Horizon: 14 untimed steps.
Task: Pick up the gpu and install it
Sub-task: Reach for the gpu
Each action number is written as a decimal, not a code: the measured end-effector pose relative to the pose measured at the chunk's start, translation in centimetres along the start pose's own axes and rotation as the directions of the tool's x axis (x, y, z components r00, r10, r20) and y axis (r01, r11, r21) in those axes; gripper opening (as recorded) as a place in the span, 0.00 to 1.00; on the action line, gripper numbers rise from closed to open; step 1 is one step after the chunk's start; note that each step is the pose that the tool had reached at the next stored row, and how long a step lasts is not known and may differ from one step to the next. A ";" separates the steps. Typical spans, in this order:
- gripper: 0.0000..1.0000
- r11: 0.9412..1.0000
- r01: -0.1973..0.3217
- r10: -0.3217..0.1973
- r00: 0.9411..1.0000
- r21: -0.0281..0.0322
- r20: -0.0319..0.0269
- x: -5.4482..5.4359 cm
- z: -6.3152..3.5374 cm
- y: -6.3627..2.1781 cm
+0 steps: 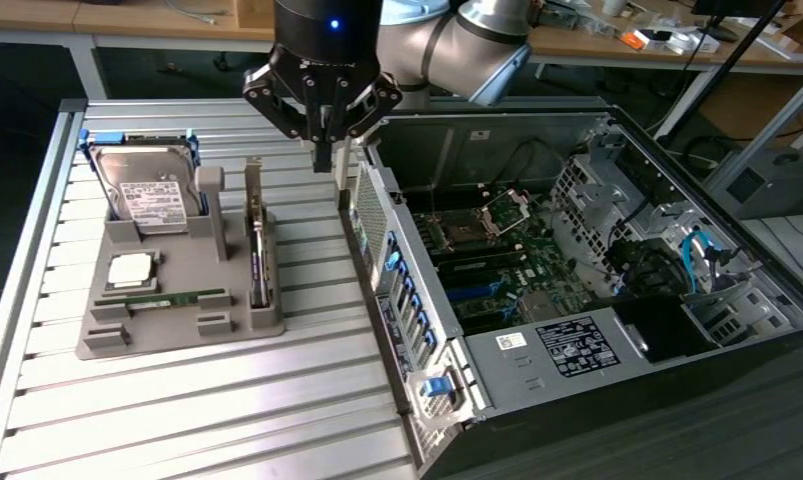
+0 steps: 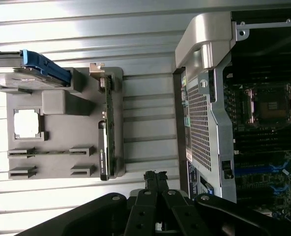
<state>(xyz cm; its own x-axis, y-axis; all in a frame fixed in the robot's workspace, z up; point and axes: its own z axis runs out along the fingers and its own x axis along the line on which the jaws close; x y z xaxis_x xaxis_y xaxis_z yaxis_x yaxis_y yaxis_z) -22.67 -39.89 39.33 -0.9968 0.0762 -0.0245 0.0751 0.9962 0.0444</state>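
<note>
Slatted metal tabletop (image 1: 214, 400) underneath, cluttered benches beyond. Fingers (image 1: 324, 155) pressed together with nothing between them, hanging high over the strip of slats just off the tray's (image 1: 174, 335) case-side edge. Nearest to them on the tray: gpu (image 1: 257, 240), standing on its long edge in the slot along that same side, with its silver bracket toward the tray's hard-drive end. Untouched, not yet lifted.

Probably light and stiff, but fragile: thin board, exposed parts, edge contacts best left alone. Likely best pinched across its thickness on the upper edge, about midway along, clear of the bracket. Smooth faces, so some risk of slipping or swinging if gripped off-centre.

Elsewhere on the tray: hard drive (image 1: 154, 195) with blue rails, propped at one end; cpu (image 1: 132, 268) lying flat near the middle; ram stick (image 1: 161, 297) held in low clips toward the other end. Tall gray post of the tray between hard drive and gpu, close beside the card, so tight for fingers on that face.

Past the tray's gpu side: open case (image 1: 374, 215), perforated wall rising just beside the strip of slats, motherboard bare inside, cables and drive cage deeper in. Little room between that wall and the tray.
</note>
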 end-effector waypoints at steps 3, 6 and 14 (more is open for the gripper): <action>0.11 1.000 0.000 0.000 1.000 0.000 0.000 0.1 0.00 -0.01; 0.11 1.000 0.000 0.000 1.000 0.000 0.000 0.3 -0.01 -0.02; 0.11 1.000 0.000 0.000 1.000 0.000 0.000 0.8 -0.03 -0.06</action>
<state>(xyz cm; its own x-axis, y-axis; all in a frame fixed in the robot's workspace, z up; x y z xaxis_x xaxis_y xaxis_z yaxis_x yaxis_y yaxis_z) -23.48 -39.89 39.33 -0.9968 0.0762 -0.0244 0.0751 0.9962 0.0443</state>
